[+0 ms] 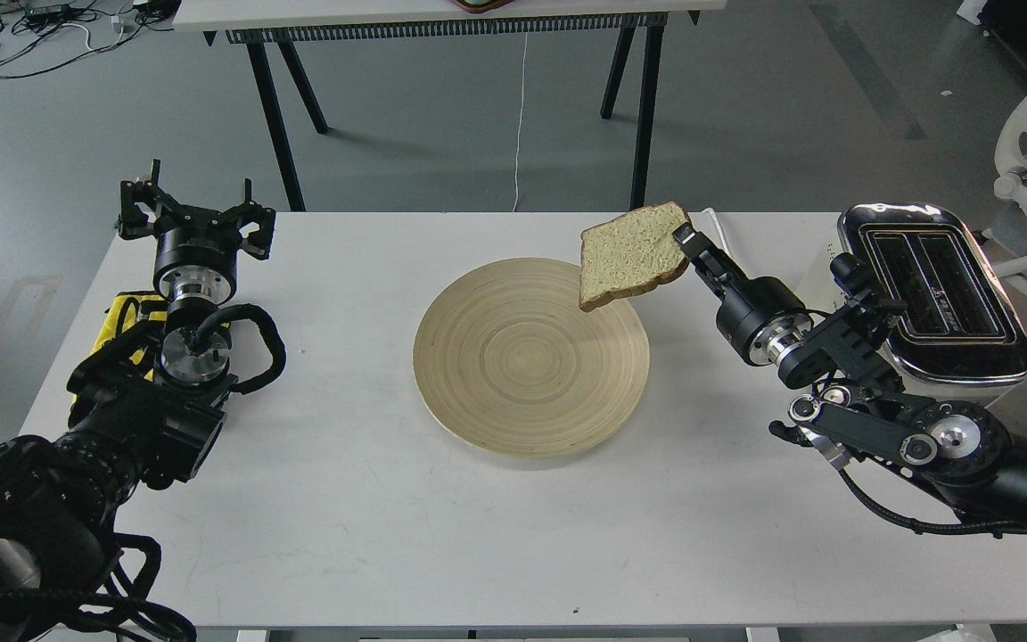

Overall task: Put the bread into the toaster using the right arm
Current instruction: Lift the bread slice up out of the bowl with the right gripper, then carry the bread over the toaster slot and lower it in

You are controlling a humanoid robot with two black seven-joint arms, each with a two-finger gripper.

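My right gripper (pixel 685 239) is shut on the right edge of the bread (pixel 629 255), a pale tan slice with a brown crust. It holds the slice tilted in the air above the far right rim of the round wooden plate (pixel 513 374). The cream-white toaster (pixel 928 299) with its chrome top and two open slots stands to the right of the gripper, partly hidden by my right arm. My left gripper (pixel 195 209) is open and empty at the far left of the table.
The white table (pixel 371 526) carries the plate in the middle. A white cord (pixel 741 276) runs from the toaster over the far edge. A yellow part (pixel 121 316) sits by my left arm. Another table stands behind, a white chair at right.
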